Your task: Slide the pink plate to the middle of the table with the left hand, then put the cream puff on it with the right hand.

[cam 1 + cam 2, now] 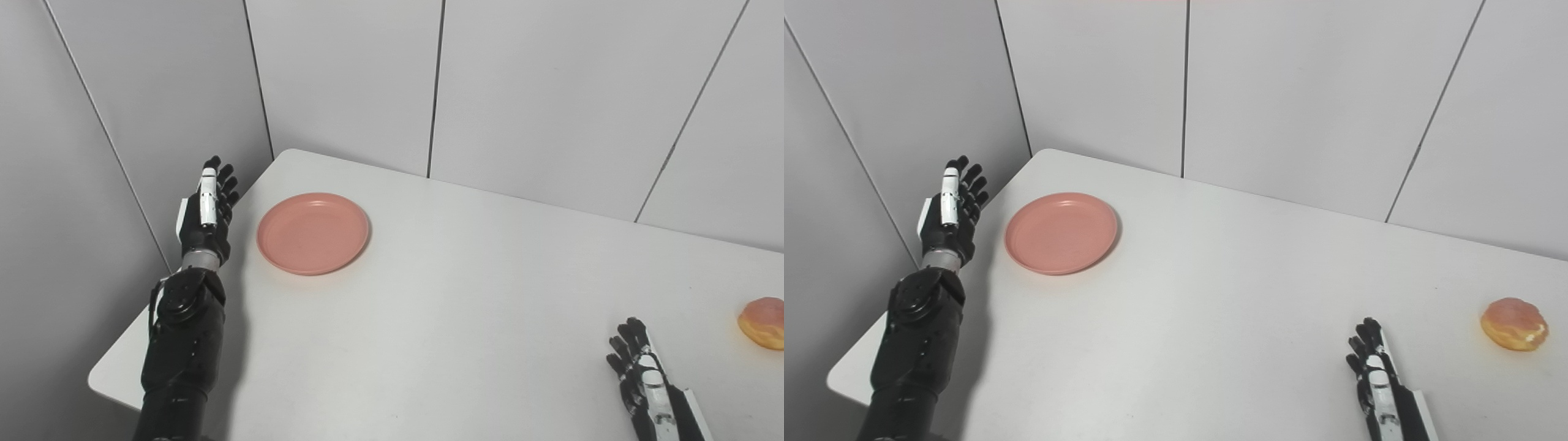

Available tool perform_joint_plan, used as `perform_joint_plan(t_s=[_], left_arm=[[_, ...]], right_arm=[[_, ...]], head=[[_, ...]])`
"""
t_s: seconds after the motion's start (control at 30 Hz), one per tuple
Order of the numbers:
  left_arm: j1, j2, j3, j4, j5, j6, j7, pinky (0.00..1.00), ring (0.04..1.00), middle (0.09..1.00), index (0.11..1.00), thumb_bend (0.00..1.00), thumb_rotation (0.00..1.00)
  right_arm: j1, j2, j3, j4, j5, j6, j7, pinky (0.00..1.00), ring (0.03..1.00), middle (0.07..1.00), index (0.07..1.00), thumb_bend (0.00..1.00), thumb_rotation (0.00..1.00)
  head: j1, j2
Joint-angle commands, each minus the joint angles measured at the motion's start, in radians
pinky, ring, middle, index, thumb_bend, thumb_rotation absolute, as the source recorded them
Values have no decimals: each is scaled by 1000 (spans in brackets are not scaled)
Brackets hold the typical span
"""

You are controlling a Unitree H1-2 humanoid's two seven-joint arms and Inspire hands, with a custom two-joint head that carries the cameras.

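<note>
The left hand point(208, 211) is raised beside the left edge of the desk point(465, 318), just left of the pink plate point(313, 233) and apart from it. Its fingers point(228, 184) are stretched out and slightly spread, pointing away from the robot, and they hold and touch nothing. The black forearm below it rises from the near left corner of the desk.

The right hand point(1375, 373) lies low over the desk, well to the right of the plate and nearer the robot. Its fingers point(1363, 346) are extended and parted, empty, pointing away from the robot. Whether they rest on the surface or hang just above it cannot be told.

The pink plate is round and shallow with a low raised rim, plain salmon-pink, and empty. It sits flat on the desk close to the far left corner, well away from the desk's middle.

The cream puff point(1515, 323) lies on the desk far to the right of the plate, near the right edge, just right of and slightly beyond the right hand, not touching it. It is rounded, golden-orange on top, with a paler band showing low along its side.

Grey wall panels point(539, 79) stand behind the plate.
</note>
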State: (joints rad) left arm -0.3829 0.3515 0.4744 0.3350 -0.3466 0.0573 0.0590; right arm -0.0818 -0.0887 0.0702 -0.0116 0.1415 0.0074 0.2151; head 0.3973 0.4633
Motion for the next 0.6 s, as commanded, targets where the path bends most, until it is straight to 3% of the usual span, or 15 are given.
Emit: perform_joint_plan(t_s=[0.0,0.57], left_arm=[[-36,34,2,-6,-10,-28,-15,990,966,960,947,370,1000],[-68,37,-1,185,-56,-76,-74,1000,985,982,951,366,1000]], right_arm=[[-5,-8,-12,1,0,25,-6,1000,1000,1000,1000,145,1000],[-7,-8,-9,10,-5,10,-6,1000,1000,1000,1000,161,1000]], head=[[-1,2],[-7,3]])
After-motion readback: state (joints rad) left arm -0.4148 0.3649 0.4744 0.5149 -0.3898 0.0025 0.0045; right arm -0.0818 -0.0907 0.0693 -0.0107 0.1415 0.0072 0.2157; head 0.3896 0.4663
